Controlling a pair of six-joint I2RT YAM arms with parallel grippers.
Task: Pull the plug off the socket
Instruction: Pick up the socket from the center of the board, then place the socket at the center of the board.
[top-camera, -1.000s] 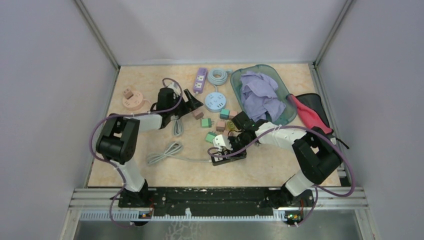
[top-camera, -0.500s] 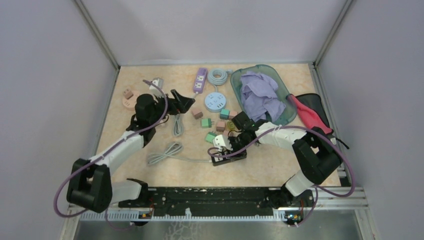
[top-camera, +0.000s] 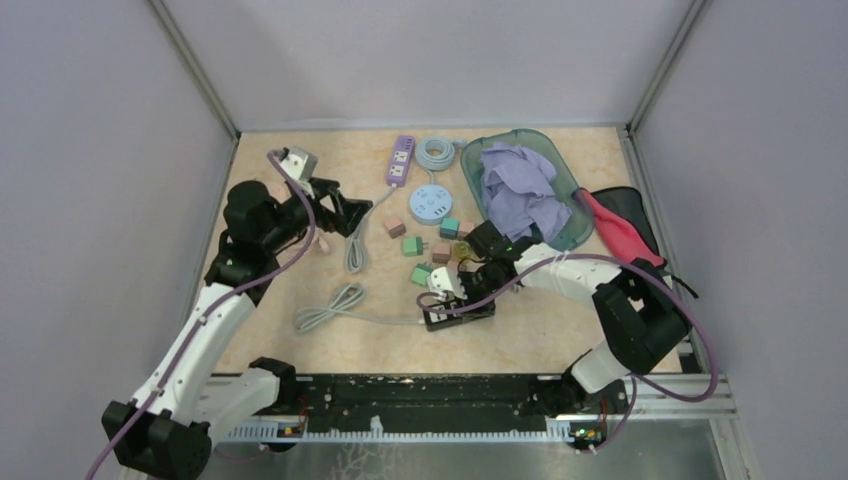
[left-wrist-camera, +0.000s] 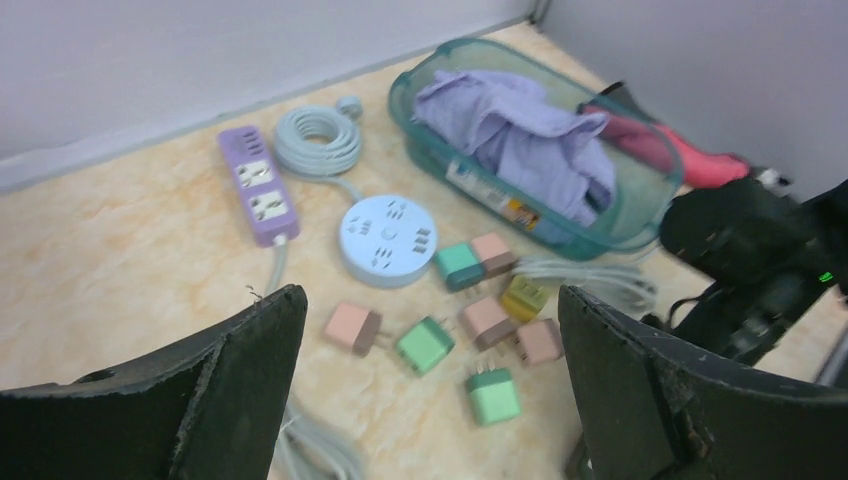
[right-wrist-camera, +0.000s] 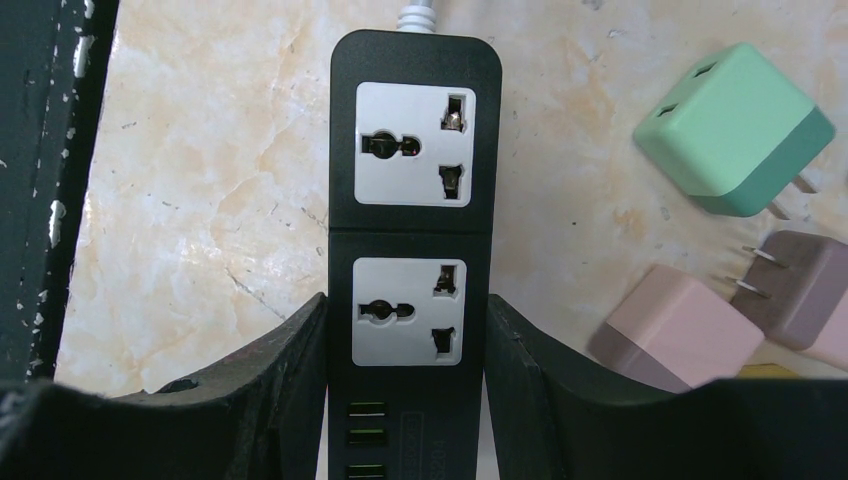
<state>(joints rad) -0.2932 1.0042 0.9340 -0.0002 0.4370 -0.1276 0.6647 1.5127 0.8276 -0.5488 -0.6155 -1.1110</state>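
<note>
While my R gripper pinches the black plastic power strip, centre of top view, L gripper hangs upper left. Its jaws: spread wide.

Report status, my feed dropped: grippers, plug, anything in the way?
Left gripper open, empty. Right gripper shut on black power strip. Both visible sockets empty. Loose plugs alongside, nothing blocking.

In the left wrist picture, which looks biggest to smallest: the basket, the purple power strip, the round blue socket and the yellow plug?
1. Teal basket, by far.
2. Purple power strip and round blue socket: about alike, so no ranking; the strip lies farther back.
3. Yellow plug, smallest.
</note>
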